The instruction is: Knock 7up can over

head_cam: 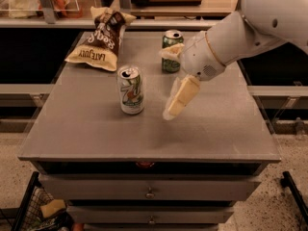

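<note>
Gray counter (216, 129), 7up can (131, 90) upright. Tool (179, 99) just beside it, apart — grip state: open. Sweep across, hit nr top so it tips, not slides.

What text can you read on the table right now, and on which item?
"LATE JULY": on the brown and cream crinkled snack bag, back left.
"7": green, on the white and silver 7up can.
Script lettering higher on that bag: too blurred to read.
Dark green metal can: label unreadable.
Cream tool, right of the 7up can: no text seen.
</note>
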Robot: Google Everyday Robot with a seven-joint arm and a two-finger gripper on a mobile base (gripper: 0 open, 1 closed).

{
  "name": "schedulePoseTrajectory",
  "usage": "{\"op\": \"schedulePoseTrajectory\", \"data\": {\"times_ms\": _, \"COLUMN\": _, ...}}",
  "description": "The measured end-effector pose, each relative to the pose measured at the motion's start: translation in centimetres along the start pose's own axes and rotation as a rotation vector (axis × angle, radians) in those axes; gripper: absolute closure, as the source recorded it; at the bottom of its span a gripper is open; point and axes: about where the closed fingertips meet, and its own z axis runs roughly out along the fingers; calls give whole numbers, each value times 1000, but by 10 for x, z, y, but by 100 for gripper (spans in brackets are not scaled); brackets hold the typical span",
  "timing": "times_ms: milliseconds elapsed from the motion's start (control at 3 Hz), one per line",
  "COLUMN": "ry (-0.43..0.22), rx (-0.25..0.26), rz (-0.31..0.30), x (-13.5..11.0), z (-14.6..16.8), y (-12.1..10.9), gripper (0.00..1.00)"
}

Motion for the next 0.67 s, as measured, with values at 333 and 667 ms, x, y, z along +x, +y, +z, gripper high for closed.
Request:
{"op": "schedulePoseTrajectory", "data": {"times_ms": 333, "ry": -151, "rx": -48, "rz": 11, "x": -6, "z": 27, "y": 1, "gripper": 0}}
{"op": "schedulePoseTrajectory", "data": {"times_ms": 667, "ry": -278, "rx": -78, "rz": 36, "x": -9, "z": 44, "y": 1, "gripper": 0}}
